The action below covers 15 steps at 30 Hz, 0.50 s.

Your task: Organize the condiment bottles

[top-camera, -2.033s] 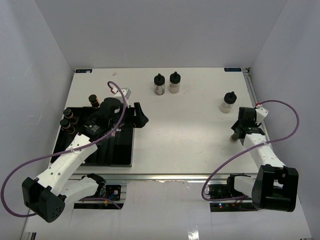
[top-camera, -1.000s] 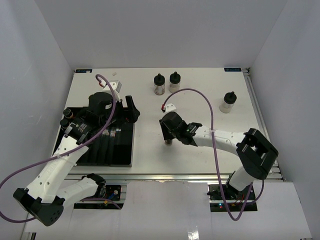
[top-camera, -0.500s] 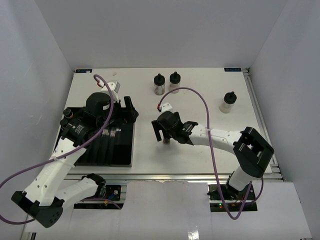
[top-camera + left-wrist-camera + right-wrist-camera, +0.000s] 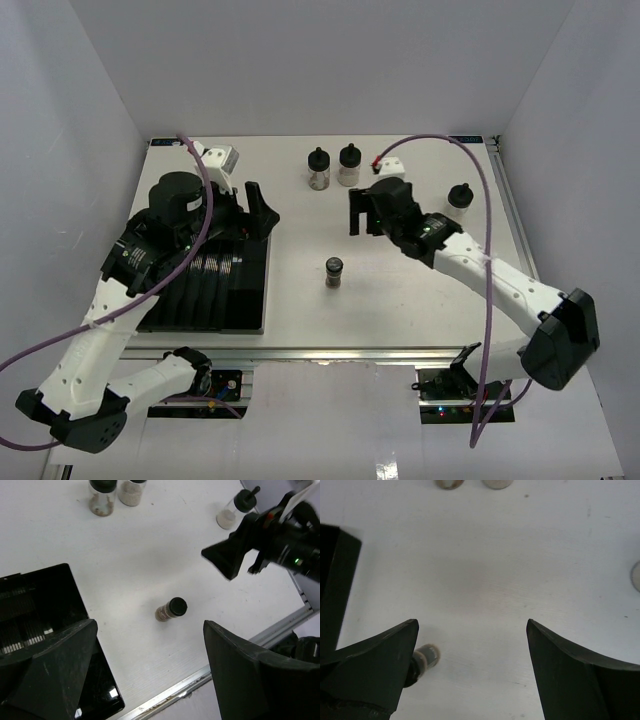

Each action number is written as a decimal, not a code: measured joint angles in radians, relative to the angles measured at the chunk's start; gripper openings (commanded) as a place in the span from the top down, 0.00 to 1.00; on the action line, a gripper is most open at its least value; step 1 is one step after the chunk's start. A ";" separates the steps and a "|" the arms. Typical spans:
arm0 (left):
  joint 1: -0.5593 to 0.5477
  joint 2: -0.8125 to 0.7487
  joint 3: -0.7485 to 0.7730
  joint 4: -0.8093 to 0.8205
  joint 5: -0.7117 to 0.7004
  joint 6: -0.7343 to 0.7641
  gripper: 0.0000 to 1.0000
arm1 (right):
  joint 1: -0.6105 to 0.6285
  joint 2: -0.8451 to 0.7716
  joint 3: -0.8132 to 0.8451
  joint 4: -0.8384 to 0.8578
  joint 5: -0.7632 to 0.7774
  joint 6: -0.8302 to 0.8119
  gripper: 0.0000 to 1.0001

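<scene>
A slim black-capped condiment bottle [image 4: 334, 271] with brownish contents stands alone mid-table; it also shows in the left wrist view [image 4: 171, 609] and next to my right finger [image 4: 422, 662]. Two wider bottles [image 4: 318, 170] [image 4: 349, 165] stand at the back. Another with pale powder [image 4: 459, 198] stands at the right, partly behind the right arm. My right gripper [image 4: 362, 214] [image 4: 472, 670] hangs open above the table, behind and to the right of the slim bottle, holding nothing. My left gripper [image 4: 246, 213] [image 4: 150, 680] is open and empty over the tray's right edge.
The black slotted tray [image 4: 215, 300] [image 4: 35, 605] lies at the left under my left arm. The table's metal front edge [image 4: 200, 677] runs close below the slim bottle. White walls close in the back and both sides.
My right gripper opened and let go of the slim bottle mid-table, then drew away toward the back right. The left arm shifted slightly toward the back.
</scene>
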 measured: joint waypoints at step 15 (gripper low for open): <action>-0.225 0.418 -0.160 0.146 0.018 -0.026 0.04 | -0.367 -0.337 -0.208 -0.065 -0.118 -0.066 0.03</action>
